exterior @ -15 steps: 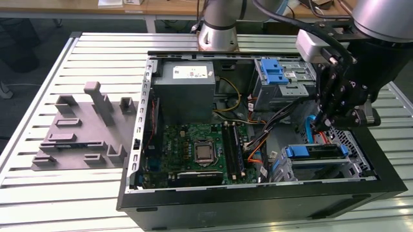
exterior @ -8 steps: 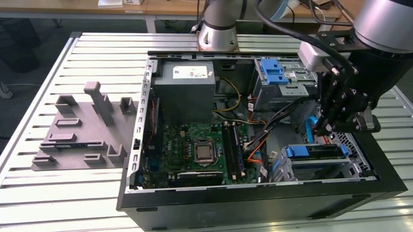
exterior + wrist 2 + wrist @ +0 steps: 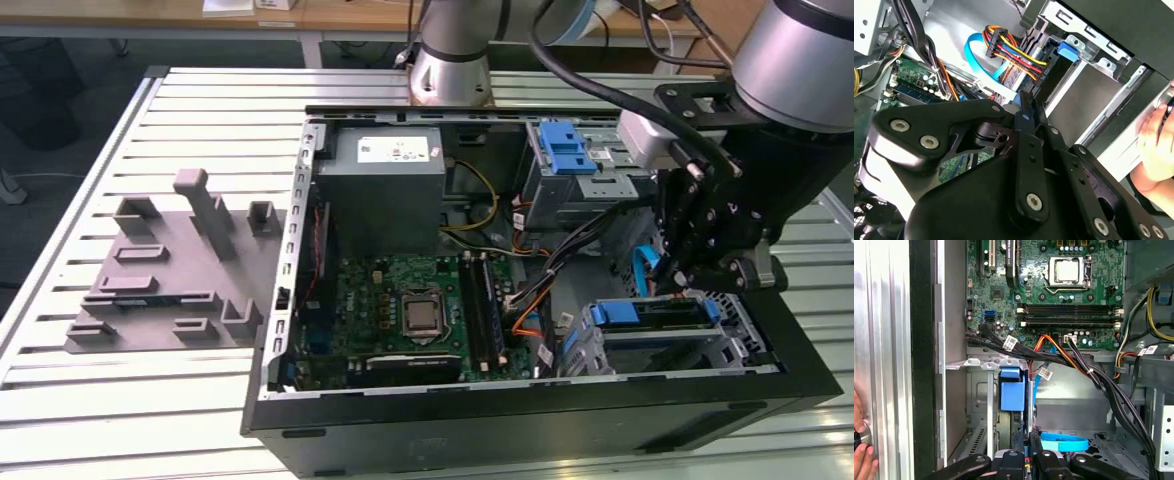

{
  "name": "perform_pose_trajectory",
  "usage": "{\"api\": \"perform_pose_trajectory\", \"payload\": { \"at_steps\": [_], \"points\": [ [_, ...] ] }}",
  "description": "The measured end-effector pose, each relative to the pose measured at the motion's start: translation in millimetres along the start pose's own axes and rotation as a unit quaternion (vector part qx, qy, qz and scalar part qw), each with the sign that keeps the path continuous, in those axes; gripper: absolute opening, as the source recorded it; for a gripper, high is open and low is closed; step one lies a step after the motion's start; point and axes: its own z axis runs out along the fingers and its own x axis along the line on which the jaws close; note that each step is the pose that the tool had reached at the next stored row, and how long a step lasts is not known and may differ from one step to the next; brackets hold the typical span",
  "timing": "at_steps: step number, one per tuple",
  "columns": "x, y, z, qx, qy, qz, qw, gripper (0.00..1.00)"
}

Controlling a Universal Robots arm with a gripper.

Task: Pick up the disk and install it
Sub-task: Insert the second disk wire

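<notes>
The gripper [image 3: 697, 283] hangs low at the right of the exterior view, inside the open computer case [image 3: 287, 300]. Its jaws are squeezed tight on the disk [image 3: 654, 318], which sits in the metal bay [image 3: 747, 345] at the case's lower right corner.

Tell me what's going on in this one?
A robot arm is working inside an open computer case on a slatted table. Its tool is down at the drive cage in the case's corner, where the disk, with its blue frame, sits edge-up in the bay. In the first wrist view the disk stands in the cage just ahead of the tool. A person's hand rests at the table's edge.
</notes>
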Motion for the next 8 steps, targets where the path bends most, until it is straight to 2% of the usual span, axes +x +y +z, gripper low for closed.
{"api": "perform_pose_trajectory", "payload": {
  "at_steps": [2, 6, 8],
  "points": [
    [0.0, 0.1, 0.2, -0.0004, 0.0001, 0.0, 1.0, 0.16],
    [0.2, -0.9, 1.2, -0.0066, 0.0001, 0.001, 1.0, 0.16],
    [0.5, -1.7, 1.5, -0.0078, 0.0002, 0.002, 1.0, 0.16]
  ]
}}
